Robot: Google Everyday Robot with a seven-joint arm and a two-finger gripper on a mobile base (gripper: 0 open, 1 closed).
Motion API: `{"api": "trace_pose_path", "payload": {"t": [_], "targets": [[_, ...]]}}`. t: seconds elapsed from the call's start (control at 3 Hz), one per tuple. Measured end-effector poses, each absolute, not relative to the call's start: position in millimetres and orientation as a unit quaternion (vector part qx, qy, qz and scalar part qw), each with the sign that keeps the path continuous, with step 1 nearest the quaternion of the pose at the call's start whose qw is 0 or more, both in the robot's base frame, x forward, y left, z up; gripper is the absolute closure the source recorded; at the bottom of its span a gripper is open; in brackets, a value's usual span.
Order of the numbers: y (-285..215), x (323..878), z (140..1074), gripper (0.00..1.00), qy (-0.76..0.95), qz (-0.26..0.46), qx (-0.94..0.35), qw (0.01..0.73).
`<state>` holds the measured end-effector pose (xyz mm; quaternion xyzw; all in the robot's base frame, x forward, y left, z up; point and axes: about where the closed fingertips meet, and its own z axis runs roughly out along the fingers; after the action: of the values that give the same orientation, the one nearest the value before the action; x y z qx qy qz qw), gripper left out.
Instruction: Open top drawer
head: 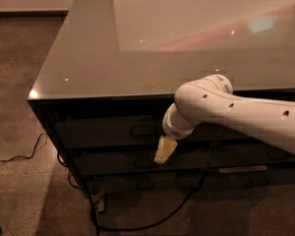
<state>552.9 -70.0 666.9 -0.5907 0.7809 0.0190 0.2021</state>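
The top drawer (101,132) is the uppermost dark front of the cabinet, under the glossy top, and looks closed flush. Its small bar handle (143,129) is near the middle of the front. My gripper (164,150), beige-tipped at the end of the white arm (236,114), points downward in front of the cabinet. It sits just right of and slightly below that handle, at the seam between the top and second drawers. It holds nothing that I can see.
The second drawer (113,162) and a lower front (137,185) sit below. The cabinet's glossy top (162,38) reflects light. A dark cable (137,226) loops on the floor under the cabinet, and another cable (19,156) lies at left. The floor is speckled brown.
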Motion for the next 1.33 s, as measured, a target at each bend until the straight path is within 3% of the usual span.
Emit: {"api": "trace_pose_path", "payload": {"t": [1.33], "targets": [[-67.7,579.9,646.2,0.0,0.781,0.009,-0.59,0.204]]}}
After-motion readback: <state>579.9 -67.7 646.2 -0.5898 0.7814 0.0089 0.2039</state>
